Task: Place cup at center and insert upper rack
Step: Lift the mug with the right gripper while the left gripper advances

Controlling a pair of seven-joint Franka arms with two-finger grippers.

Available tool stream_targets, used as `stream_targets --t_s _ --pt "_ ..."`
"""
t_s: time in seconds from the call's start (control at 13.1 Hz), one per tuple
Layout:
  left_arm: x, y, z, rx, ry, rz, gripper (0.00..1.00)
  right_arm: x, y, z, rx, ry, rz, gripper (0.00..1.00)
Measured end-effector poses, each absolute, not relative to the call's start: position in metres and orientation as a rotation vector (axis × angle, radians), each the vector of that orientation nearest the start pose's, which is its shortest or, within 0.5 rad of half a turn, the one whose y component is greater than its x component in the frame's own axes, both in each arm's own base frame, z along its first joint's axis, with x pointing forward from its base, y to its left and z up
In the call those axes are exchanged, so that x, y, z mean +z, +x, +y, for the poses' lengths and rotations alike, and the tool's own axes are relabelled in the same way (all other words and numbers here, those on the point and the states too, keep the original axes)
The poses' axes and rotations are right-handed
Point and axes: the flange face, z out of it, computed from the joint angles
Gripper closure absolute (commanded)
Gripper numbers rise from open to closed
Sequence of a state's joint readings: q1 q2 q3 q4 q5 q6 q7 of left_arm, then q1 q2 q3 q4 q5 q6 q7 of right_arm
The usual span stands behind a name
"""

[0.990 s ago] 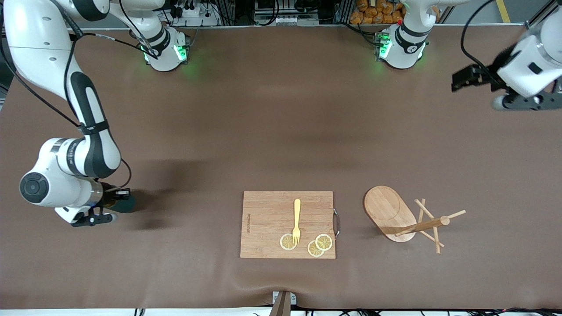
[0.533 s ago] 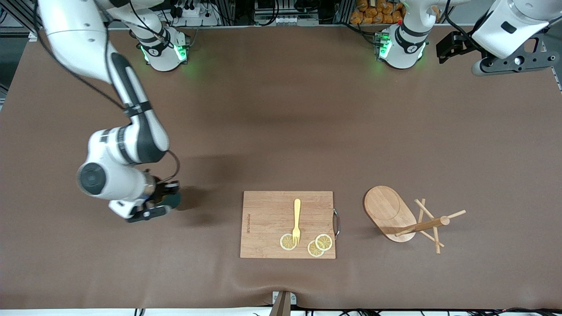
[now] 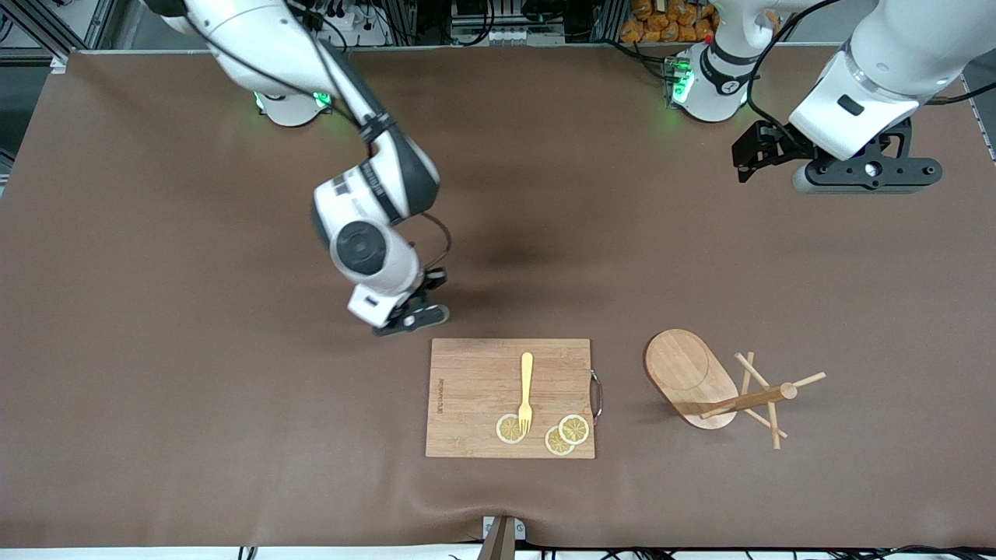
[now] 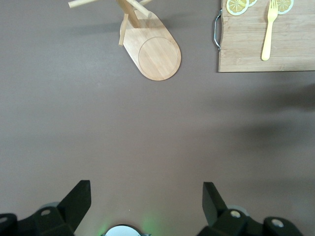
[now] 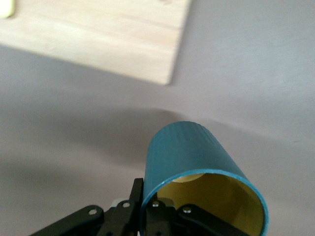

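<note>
The right claw point(image 5: 162, 211) grips the cup point(image 5: 197, 162), hidden in front view; left claw point(image 4: 145, 196) open.

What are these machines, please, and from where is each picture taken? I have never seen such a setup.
They are two robot arms at a brown table. One picture looks down from across the table; the other two come from cameras on the wrists. The right gripper, above the table by the cutting board, holds a teal cup. The left gripper is open and empty, waiting above bare table. On the board lie a fork and lemon slices. Beside it, a wooden rack lies tipped over.
</note>
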State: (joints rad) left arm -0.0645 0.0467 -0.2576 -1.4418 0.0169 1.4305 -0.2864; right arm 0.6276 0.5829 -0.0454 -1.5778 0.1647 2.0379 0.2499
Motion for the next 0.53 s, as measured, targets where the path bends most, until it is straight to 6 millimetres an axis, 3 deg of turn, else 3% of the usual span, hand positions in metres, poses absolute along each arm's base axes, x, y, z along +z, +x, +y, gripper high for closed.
stream_targets --t_s 0.23,0.38,0.53 --pt "0.641 0.537 -0.173 0.054 -3.131 0.104 0.0 0.296 0.515 0.453 0.236 -3.041 -0.493 1.0" --pt "0.635 0.543 -0.186 0.028 -3.162 0.134 0.0 0.299 0.477 0.495 0.228 -3.024 -0.605 1.0" --pt "0.623 0.548 -0.199 0.046 -3.178 0.166 0.0 0.3 0.446 0.524 0.227 -3.018 -0.657 1.0"
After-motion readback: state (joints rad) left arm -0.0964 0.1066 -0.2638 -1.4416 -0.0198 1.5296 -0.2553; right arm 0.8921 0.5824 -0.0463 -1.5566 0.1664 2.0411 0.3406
